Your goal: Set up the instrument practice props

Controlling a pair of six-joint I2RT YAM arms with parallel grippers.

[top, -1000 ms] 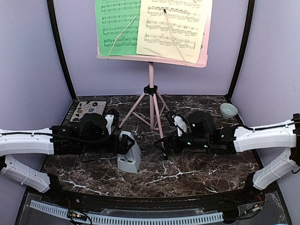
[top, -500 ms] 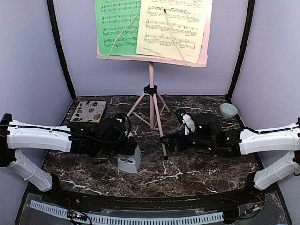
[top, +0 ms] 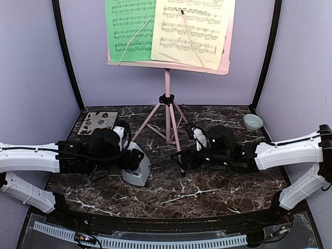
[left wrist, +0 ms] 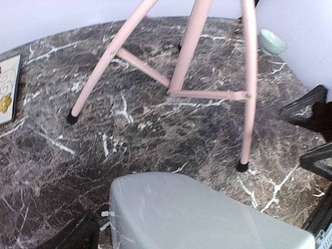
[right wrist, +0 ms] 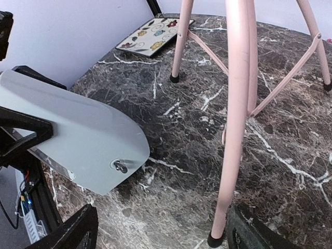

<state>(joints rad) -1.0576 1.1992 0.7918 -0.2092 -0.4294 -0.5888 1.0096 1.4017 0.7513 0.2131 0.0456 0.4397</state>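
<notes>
The pink music stand (top: 167, 98) stands on its tripod at the back centre. It carries a green page (top: 129, 28) and a pale-yellow page (top: 192, 26). My left gripper (top: 130, 161) is shut on the grey-white metronome (top: 137, 169) and holds it tilted, left of the stand's front leg. The metronome fills the bottom of the left wrist view (left wrist: 197, 212) and shows its winding key in the right wrist view (right wrist: 78, 135). My right gripper (top: 180, 158) is open. The front leg (right wrist: 236, 129) comes down between its fingers (right wrist: 72, 233), close to the right one.
A flower-patterned card (top: 98, 123) lies flat at the back left. A small pale-green bowl (top: 252, 122) sits at the back right by the wall. The stand's tripod legs spread over the middle of the dark marble table (top: 207, 192). Purple walls close in both sides.
The metronome stood upright before; now my left gripper has drawn it a little left and tilted it. My right gripper shifted slightly and stays by the front leg.
</notes>
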